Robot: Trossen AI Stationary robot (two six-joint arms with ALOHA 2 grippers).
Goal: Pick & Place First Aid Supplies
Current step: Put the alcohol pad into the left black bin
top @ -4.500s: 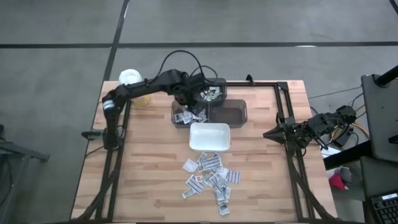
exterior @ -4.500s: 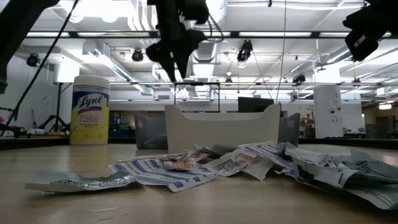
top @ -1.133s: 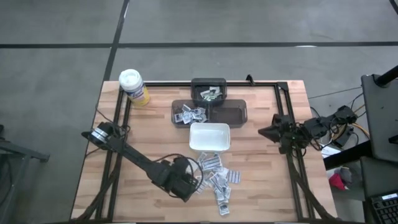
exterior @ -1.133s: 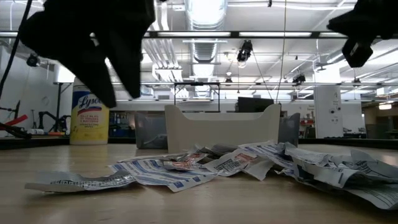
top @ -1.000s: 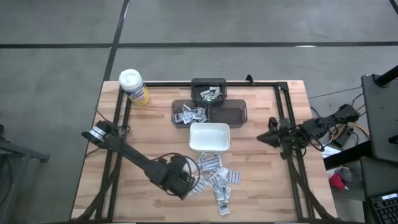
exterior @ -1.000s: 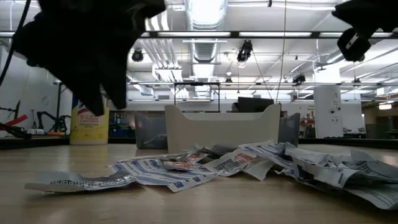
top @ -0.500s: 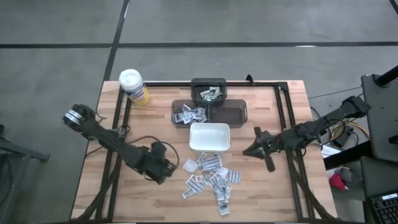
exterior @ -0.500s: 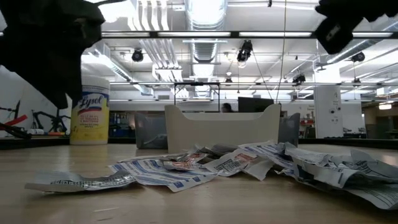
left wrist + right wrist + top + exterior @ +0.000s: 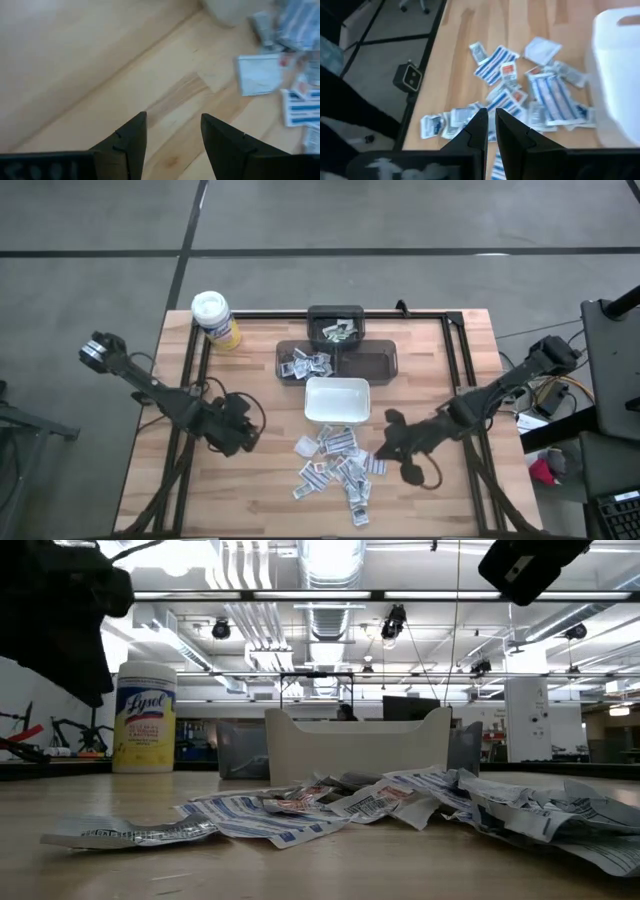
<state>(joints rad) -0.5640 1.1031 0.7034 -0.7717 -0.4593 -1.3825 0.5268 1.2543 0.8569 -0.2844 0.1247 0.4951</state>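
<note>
Packets (image 9: pixel 340 465) lie heaped low centre of the overhead frame, below the white dish (image 9: pixel 337 400). Right gripper (image 9: pixel 385 450), fingers nearly closed and empty, hangs at the heap's right edge; left gripper (image 9: pixel 244 425) waits left, spread and empty. Looks like a pick approach: next the right fingers must part and drop onto one packet.

you have a pale wood table (image 9: pixel 250 490) with light grain and a black frame (image 9: pixel 455 350) along its edges. the first aid supplies (image 9: pixel 338 462) are white and grey packets with blue stripes and small red marks. the dish (image 9: pixel 337 401) is plain white. the canister (image 9: pixel 222 328) is yellow with a white lid; from the low view its label carries blue lettering. the three bins (image 9: pixel 340 352) are dark smoky grey and see-through. both arms are black, and so are the left gripper (image 9: pixel 172 145) and the right gripper (image 9: pixel 491 131). the floor (image 9: pixel 400 220) around is grey with dark lines.
</note>
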